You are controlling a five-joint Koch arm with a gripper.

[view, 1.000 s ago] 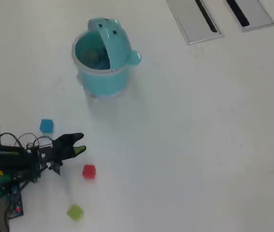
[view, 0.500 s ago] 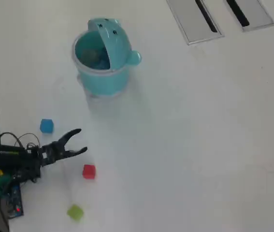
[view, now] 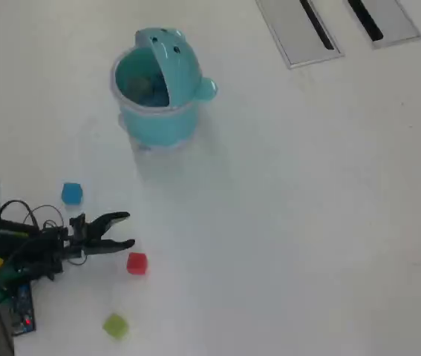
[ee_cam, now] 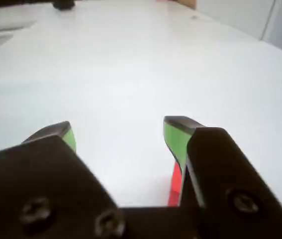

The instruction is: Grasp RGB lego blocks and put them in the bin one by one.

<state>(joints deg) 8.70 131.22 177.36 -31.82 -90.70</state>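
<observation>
The end effector (view: 127, 230) hangs low over the white table (view: 307, 208) at the lower left of the overhead view, its jaws spread apart with nothing between them. The wrist view shows the same gap, with green pads (ee_cam: 173, 137) on the inner faces and bare table between. The red block (view: 136, 263) lies just below and to the right of the tips in the overhead view, not touching them; in the wrist view a sliver of it shows by the right jaw. The blue block (view: 71, 193) sits above the arm, and the yellow-green block (view: 115, 325) lies lower down, near the bottom edge. The bin (view: 158, 93) stands well apart toward the top, its lid flipped up. Two grey slotted panels (view: 299, 30) lie at the top right.
</observation>
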